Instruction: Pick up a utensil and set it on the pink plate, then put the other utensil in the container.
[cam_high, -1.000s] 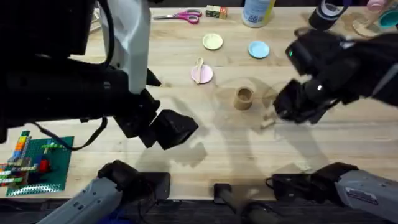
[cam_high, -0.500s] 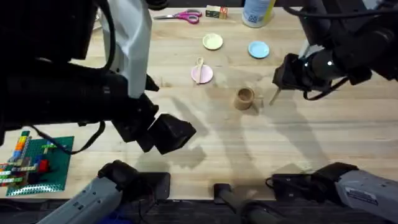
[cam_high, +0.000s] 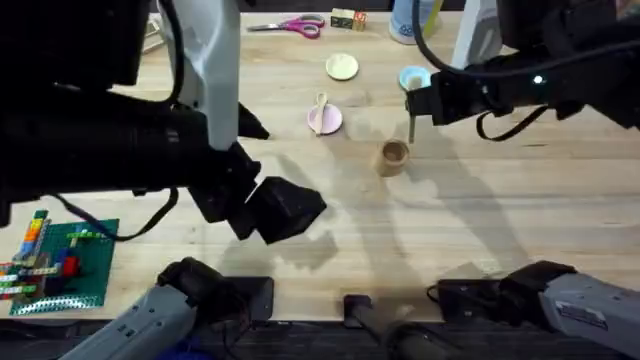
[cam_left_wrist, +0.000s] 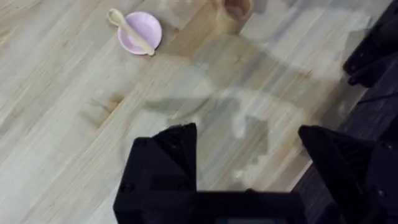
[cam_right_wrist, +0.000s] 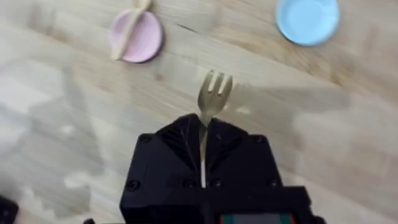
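Step in hand: the spoon part looks done; the fork is being carried toward the light-blue plate.
Spoon: the small pale wooden spoon lies across the small round pale pink plate, its bowl past the far rim.
Fork: the small pale wooden fork is pinched by its handle in the right gripper, tines pointing out, lifted off the light wooden bench.
Container: the tan-brown wooden cylindrical cup stands upright, just beside and nearer than the hanging fork.
Left gripper: the left gripper hangs spread apart and empty over bare bench.
Next move: bring the fork over the light-blue plate, lower it on, then release.
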